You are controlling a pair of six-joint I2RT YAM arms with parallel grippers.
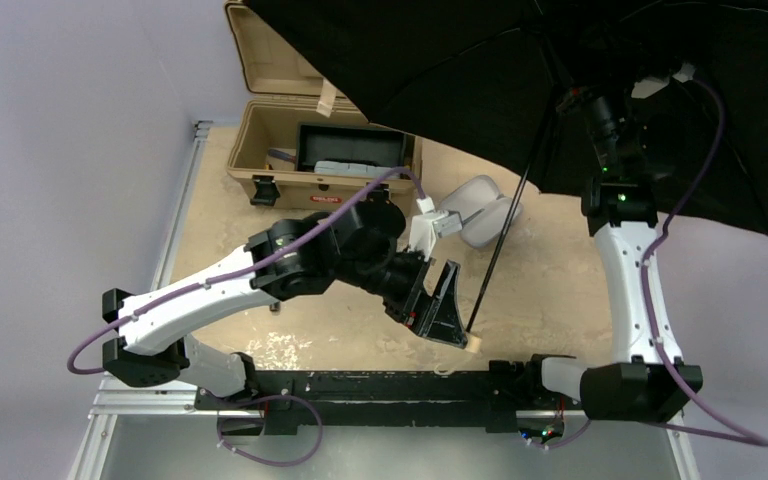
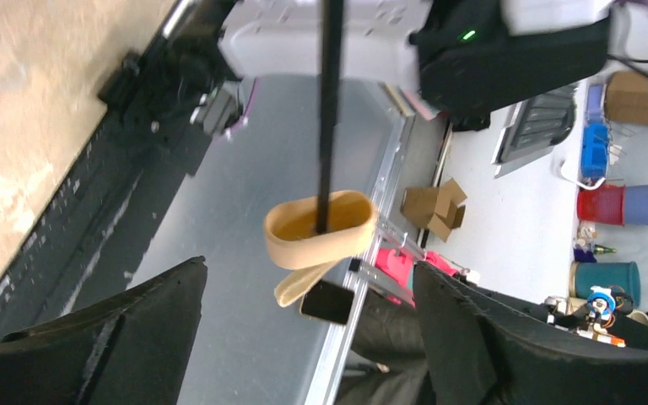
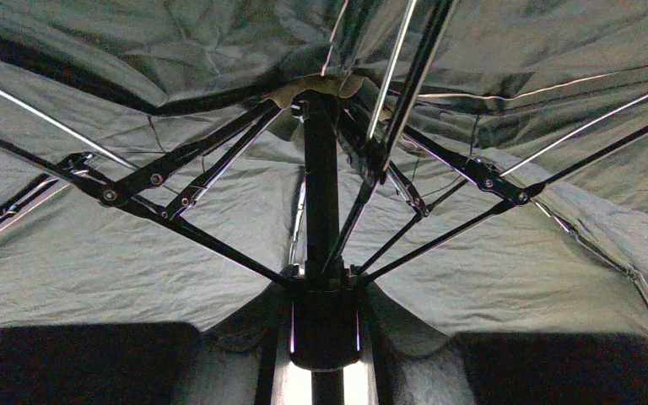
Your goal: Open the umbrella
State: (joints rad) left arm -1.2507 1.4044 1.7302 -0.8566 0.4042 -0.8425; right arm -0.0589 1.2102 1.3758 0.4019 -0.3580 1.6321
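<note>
Toolbox [image 1: 290, 180] lid-up at far left of table [image 1: 560, 290]; left gripper [image 2: 312, 337] high near front edge, fingers [image 2: 135, 337] spread wide, tan handle [image 2: 321, 228] just ahead between them, untouched; grey case [image 1: 480, 210] behind gripper; shaft [image 1: 505, 220] slants up toward right; umbrella [image 1: 460, 60] open, black canopy over far right of table; right gripper [image 3: 329, 337] under canopy, fingers [image 3: 84, 363] closed on runner [image 3: 325, 325].

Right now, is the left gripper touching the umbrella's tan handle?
Apart. The left wrist view shows the handle hanging between the open fingers of the left gripper, with clear gaps on both sides.
</note>
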